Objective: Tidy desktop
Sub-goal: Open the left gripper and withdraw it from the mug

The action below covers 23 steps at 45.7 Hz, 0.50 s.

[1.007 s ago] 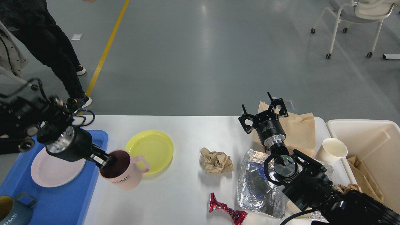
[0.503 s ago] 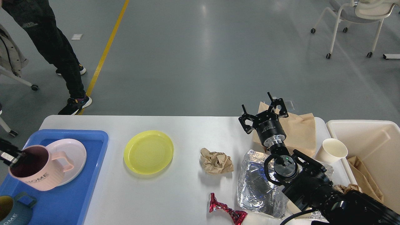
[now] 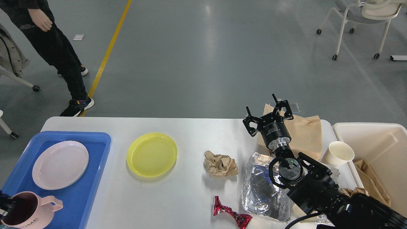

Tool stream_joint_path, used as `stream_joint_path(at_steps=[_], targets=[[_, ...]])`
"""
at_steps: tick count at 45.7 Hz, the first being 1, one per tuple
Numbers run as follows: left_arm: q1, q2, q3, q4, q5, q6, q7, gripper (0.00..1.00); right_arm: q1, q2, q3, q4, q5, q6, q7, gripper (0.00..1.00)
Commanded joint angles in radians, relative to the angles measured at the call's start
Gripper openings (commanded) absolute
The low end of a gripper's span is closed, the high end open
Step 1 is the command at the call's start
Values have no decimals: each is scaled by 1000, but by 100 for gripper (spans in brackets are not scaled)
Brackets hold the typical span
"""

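right now the white surface fills the lower half of the head view, wide and rounded at the corners. on its left end sits a blue tray with a pale pink plate lying flat in it. at the tray's near corner a pink mug hangs tilted, and the left end effector shows only as a dark sliver at the frame's edge against the mug's rim, so i cannot tell how its fingers stand. beside the tray, a yellow plate rests on the bare surface. further right lie a crumpled brown paper ball, a red foil wrapper and a sheet of silver foil. the right end effector hovers over a brown paper bag, its fingers spread wide and holding nothing. a white paper cup stands near the cream bin at the right end. a person in dark trousers stands on the floor beyond the surface.
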Motion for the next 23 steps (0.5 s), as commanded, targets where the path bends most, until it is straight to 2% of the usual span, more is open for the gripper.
stream_joint_path(at_steps=[1, 11, 13, 17, 23], targets=[[102, -32, -70, 43, -35, 53, 19, 2, 0, 0, 0, 1, 0, 0, 0, 100], [221, -100, -156, 92, -113, 77, 25, 7, 0, 0, 0, 0, 0, 0, 0, 100], [240, -114, -165, 103, -122, 88, 28, 12, 0, 0, 0, 0, 0, 0, 0, 100], [276, -132, -177, 116, -145, 117, 29, 32, -1, 0, 0, 0, 0, 0, 0, 100], [273, -131, -188, 117, -147, 116, 20, 49, 0, 0, 0, 1, 0, 0, 0, 100]])
